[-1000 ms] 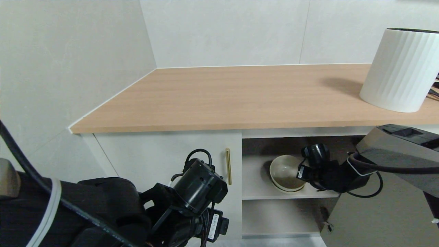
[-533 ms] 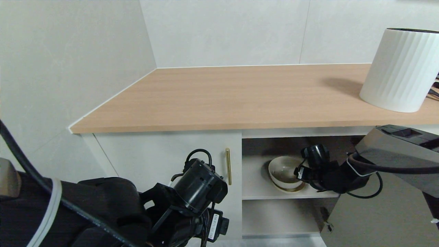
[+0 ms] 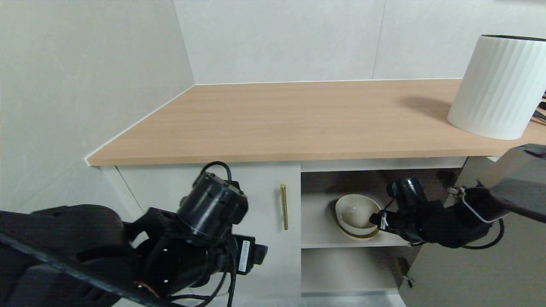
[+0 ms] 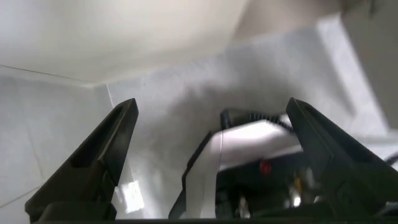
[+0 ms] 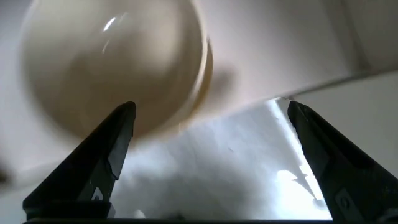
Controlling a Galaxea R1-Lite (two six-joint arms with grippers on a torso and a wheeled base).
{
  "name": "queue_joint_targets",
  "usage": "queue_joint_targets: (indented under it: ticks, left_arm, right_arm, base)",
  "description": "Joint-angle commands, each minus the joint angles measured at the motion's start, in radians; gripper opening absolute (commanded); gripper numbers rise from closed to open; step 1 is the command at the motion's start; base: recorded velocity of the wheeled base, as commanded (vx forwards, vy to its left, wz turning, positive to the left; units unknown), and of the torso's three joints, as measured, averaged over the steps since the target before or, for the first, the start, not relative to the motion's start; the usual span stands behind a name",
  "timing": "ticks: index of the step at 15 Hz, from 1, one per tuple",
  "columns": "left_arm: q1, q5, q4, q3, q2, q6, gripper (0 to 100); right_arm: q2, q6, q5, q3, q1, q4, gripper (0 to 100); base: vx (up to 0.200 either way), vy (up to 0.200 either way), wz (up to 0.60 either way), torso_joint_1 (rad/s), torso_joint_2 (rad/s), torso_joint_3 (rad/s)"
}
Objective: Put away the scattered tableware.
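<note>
**Bowl's on the shelf, now don't knock it off on the way out**

Closest to the camera, the left tool point(image 4: 211, 109) hangs low in front of the cabinet's closed door point(image 3: 256, 179). Its fingers are spread wide with nothing between them.

A bit further in, past the brass handle point(image 3: 283, 207), the right tool point(image 5: 210, 109) sits at the open half of the cabinet. It's also spread and holding nothing.

Just beyond its fingertips is the cream bowl point(image 3: 356, 212) on the upper shelf point(image 3: 318, 236). It looks nested in a second dish point(image 3: 371, 233), and I can't tell if it's fully settled.

My worry is that the fingers are really near the rim. If the arm pulls out at an angle, one finger could hook the bowl and drag it off the shelf. The open door point(image 3: 452, 273) beside the arm could also get bumped.

Further back, a white ribbed tub point(image 3: 497, 87) stands on the tabletop point(image 3: 298, 119).
</note>
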Motion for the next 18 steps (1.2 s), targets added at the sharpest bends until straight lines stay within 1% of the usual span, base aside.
queue_joint_targets:
  ticks: [1,2,3,5,6,7,8,9,10,12,14,16,18]
  left_arm:
    - [0.055,0.000,0.013,0.043,-0.239,0.005,100]
    - [0.057,-0.003,0.029,0.052,-0.304,0.013,100]
    - [0.060,-0.008,0.035,0.075,-0.351,0.013,100]
    - [0.109,-0.026,0.026,0.115,-0.390,0.014,100]
    - [0.135,-0.036,0.007,0.136,-0.400,0.014,100]
    - [0.175,-0.037,-0.031,0.153,-0.405,0.016,100]
    - [0.184,-0.037,-0.054,0.168,-0.411,0.016,100]
    - [0.189,-0.045,-0.056,0.173,-0.420,0.016,100]
    - [0.187,-0.057,-0.056,0.178,-0.416,0.019,100]
    - [0.187,-0.066,-0.056,0.182,-0.393,0.044,100]
    - [0.187,-0.065,-0.056,0.187,-0.380,0.045,100]
    - [0.189,-0.065,-0.056,0.188,-0.379,0.045,100]
    - [0.187,-0.065,-0.056,0.188,-0.374,0.045,100]
  right_arm:
    - [-0.322,-0.065,0.048,0.216,0.084,0.016,100]
    - [-0.403,-0.073,0.051,0.260,0.101,0.045,100]
    - [-0.486,-0.082,0.051,0.285,0.123,0.093,100]
    - [-0.628,-0.084,0.053,0.286,0.165,0.203,100]
    - [-0.691,-0.084,0.051,0.276,0.199,0.271,100]
    - [-0.759,-0.084,0.042,0.236,0.239,0.389,100]
    - [-0.806,-0.079,0.047,0.188,0.244,0.501,100]
    - [-0.829,-0.076,0.050,0.167,0.245,0.561,100]
    - [-0.843,-0.075,0.055,0.162,0.244,0.570,100]
    - [-0.845,-0.081,0.059,0.162,0.247,0.576,100]
    - [-0.843,-0.082,0.056,0.165,0.271,0.578,100]
    - [-0.846,-0.082,0.055,0.167,0.273,0.579,100]
    - [-0.846,-0.084,0.053,0.168,0.273,0.581,100]
  base:
    - [0.000,0.000,0.00,0.000,0.00,0.000]
    - [0.000,0.000,0.00,0.000,0.00,0.000]
    - [0.000,0.000,0.00,0.000,0.00,0.000]
    - [0.000,0.000,0.00,0.000,0.00,0.000]
    - [0.000,0.000,0.00,0.000,0.00,0.000]
    - [0.000,0.000,0.00,0.000,0.00,0.000]
    - [0.000,0.000,0.00,0.000,0.00,0.000]
    - [0.000,0.000,0.00,0.000,0.00,0.000]
    - [0.000,0.000,0.00,0.000,0.00,0.000]
    - [0.000,0.000,0.00,0.000,0.00,0.000]
    - [0.000,0.000,0.00,0.000,0.00,0.000]
    - [0.000,0.000,0.00,0.000,0.00,0.000]
    - [-0.200,0.000,0.00,0.010,0.00,0.002]
